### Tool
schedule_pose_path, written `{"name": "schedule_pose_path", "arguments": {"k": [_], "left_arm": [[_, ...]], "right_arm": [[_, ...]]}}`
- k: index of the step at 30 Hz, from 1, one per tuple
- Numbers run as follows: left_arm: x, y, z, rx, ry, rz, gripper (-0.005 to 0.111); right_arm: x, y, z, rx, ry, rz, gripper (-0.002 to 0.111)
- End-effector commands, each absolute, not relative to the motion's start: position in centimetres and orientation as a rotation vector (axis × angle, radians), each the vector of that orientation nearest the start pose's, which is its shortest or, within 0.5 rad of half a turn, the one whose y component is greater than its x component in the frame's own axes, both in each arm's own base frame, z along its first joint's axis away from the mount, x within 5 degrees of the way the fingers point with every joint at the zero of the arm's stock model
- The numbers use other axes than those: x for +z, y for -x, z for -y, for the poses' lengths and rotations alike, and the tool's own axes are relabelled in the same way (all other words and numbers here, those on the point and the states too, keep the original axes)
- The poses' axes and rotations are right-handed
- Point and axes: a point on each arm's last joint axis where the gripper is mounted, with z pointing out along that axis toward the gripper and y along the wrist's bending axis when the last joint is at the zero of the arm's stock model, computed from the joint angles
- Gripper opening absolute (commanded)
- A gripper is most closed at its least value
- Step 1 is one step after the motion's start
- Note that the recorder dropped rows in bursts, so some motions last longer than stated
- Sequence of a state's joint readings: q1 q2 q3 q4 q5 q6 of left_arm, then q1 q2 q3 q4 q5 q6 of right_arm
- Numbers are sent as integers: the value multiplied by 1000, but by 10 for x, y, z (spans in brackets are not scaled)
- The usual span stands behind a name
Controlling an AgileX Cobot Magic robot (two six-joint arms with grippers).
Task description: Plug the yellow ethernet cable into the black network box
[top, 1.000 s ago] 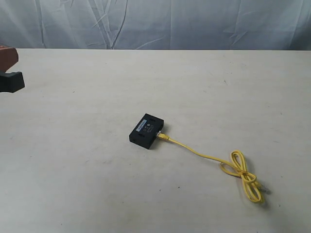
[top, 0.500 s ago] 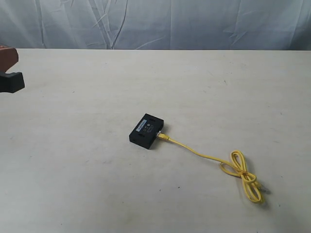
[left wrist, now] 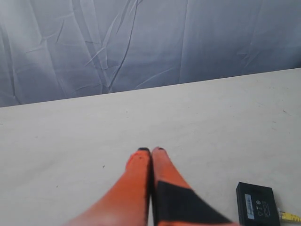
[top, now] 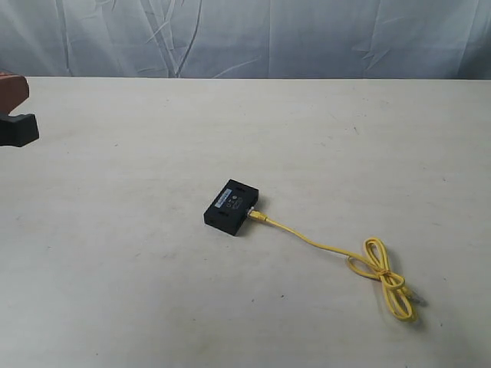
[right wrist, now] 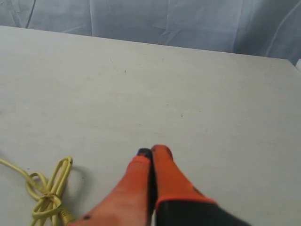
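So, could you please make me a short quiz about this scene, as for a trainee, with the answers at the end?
1. True or false: the left gripper and the right gripper are both shut and hold nothing.
2. One end of the yellow ethernet cable is: A) in the left gripper; B) at the side of the black network box; C) lying on top of the box.
3. Fill in: the part of the cable that the right wrist view shows is its tied ___.

Key: 1 true; 2 B; 3 loop.
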State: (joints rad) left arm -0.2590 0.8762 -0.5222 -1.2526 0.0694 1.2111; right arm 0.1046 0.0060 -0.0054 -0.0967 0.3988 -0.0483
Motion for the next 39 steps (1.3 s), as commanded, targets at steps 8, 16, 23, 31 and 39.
{"name": "schedule_pose_path", "arguments": {"k": [8,16,23,31,39], "left_arm": [[293,-175,54,-270,-254,-1850,0],[293,-175,54,-270,-254,-1850,0],[293,-175,54,-270,-254,-1850,0],[300,-149,33,-184,-275,-1775,0],[244,-79,8,60,-208,-1654,0]], "right_arm": [[179,-53,-2,-67,200,-1850,0],[179,-53,-2,-67,200,-1850,0],[179,-53,-2,-67,200,-1850,0],[179,-53,-2,-67,200,-1850,0],[179,-53,-2,-67,200,-1848,0]]}}
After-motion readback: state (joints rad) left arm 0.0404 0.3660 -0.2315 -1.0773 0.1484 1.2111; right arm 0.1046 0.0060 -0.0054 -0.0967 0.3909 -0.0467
